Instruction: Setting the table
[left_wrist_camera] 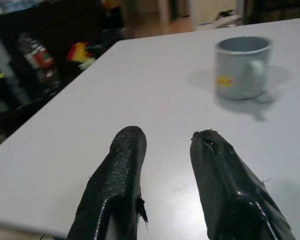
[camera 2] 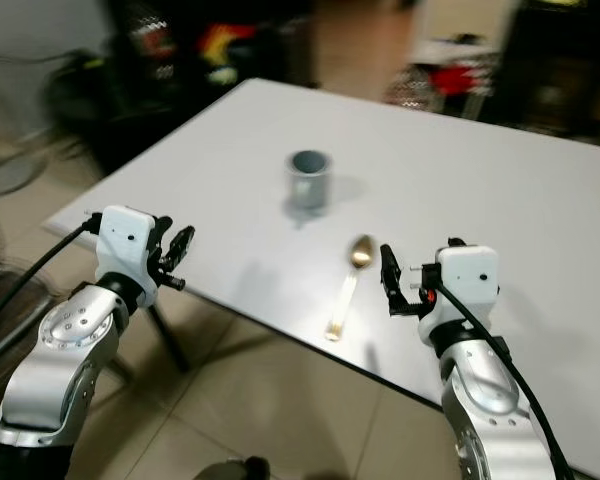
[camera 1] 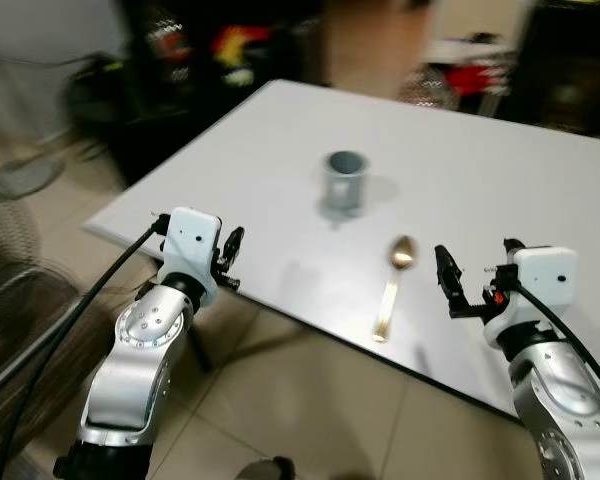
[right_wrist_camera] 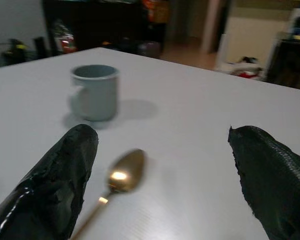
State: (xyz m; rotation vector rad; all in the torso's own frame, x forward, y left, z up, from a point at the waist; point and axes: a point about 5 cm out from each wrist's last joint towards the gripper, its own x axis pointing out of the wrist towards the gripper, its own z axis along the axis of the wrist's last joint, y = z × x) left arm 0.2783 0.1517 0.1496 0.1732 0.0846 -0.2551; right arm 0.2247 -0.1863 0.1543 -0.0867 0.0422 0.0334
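Observation:
A grey mug (camera 1: 345, 181) stands upright near the middle of the white table (camera 1: 500, 190). A gold spoon (camera 1: 393, 285) lies in front of it, bowl toward the mug and handle toward the table's near edge. My right gripper (camera 1: 448, 282) hovers just right of the spoon, wide open and holding nothing. In the right wrist view the spoon (right_wrist_camera: 121, 175) lies between the fingers (right_wrist_camera: 60, 180), with the mug (right_wrist_camera: 95, 92) beyond. My left gripper (camera 1: 230, 260) is open at the table's near left edge, empty. Its wrist view has the mug (left_wrist_camera: 241, 67) far ahead.
The table's near edge (camera 1: 280, 310) runs diagonally in front of me, with tiled floor (camera 1: 300, 400) below it. Dark shelving with blurred clutter (camera 1: 220, 50) stands behind the table. A dark standing fan (camera 1: 10, 290) is at the far left.

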